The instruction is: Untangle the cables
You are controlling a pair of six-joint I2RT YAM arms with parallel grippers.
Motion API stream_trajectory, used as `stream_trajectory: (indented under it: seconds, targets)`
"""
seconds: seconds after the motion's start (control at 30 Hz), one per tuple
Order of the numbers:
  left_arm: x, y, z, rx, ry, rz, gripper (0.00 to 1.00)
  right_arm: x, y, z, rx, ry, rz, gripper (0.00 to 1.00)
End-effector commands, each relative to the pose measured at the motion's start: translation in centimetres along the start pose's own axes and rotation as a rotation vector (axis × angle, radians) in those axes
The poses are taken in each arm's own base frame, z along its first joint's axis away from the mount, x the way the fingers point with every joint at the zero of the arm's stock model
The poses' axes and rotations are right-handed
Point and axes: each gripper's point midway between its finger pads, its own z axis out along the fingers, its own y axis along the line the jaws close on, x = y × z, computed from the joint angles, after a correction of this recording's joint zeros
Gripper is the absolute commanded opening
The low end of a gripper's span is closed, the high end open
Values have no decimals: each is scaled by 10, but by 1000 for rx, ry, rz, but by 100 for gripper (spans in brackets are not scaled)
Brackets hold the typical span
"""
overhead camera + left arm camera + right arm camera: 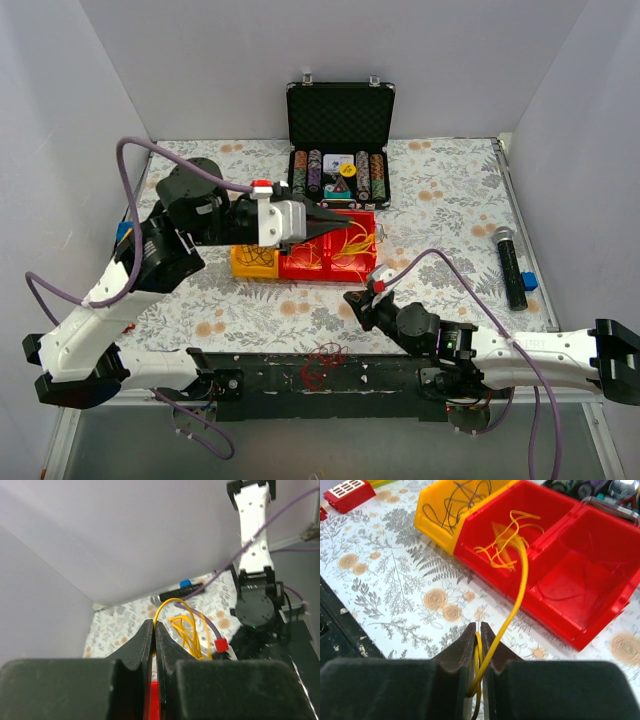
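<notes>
A bunch of yellow cables (352, 244) lies in a red bin (300, 268). My left gripper (338, 226) hangs over that bin, shut on a yellow cable loop (172, 601). My right gripper (353, 299) is low over the table in front of the bin, shut on a yellow cable (520, 575) that runs up to the yellow bunch (504, 541). Dark cables (462, 497) lie in a yellow bin (252, 263). A thin red cable (565, 597) lies in the second red compartment (600, 535). A red cable bunch (322, 362) lies on the black base bar.
An open black case (340, 110) with poker chips stands behind the bins. A black microphone (512, 265) with a blue piece lies at the right. White walls close in the left, back and right sides. A small red block (349, 492) lies left of the yellow bin.
</notes>
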Motion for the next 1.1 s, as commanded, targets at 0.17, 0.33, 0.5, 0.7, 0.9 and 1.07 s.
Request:
stream_trajectory:
  seconds: [0.17, 0.33, 0.5, 0.7, 0.9, 1.07]
  targets:
    - [-63, 51, -26, -207, -103, 170, 0, 38, 5, -8, -24, 88, 164, 1]
    - [-55, 74, -34, -335, -52, 266, 0, 52, 3, -17, -31, 124, 192, 1]
    - [36, 86, -31, -505, 125, 212, 0, 28, 2, -23, -36, 79, 210, 1]
    - [150, 83, -42, -586, 324, 89, 0, -13, -7, -33, -19, 2, 194, 1]
    - [242, 91, -65, -677, 482, -21, 0, -46, -22, -48, 21, -44, 165, 1]
    - [297, 79, -70, -681, 599, -56, 0, -75, -32, -61, 42, -87, 146, 1]
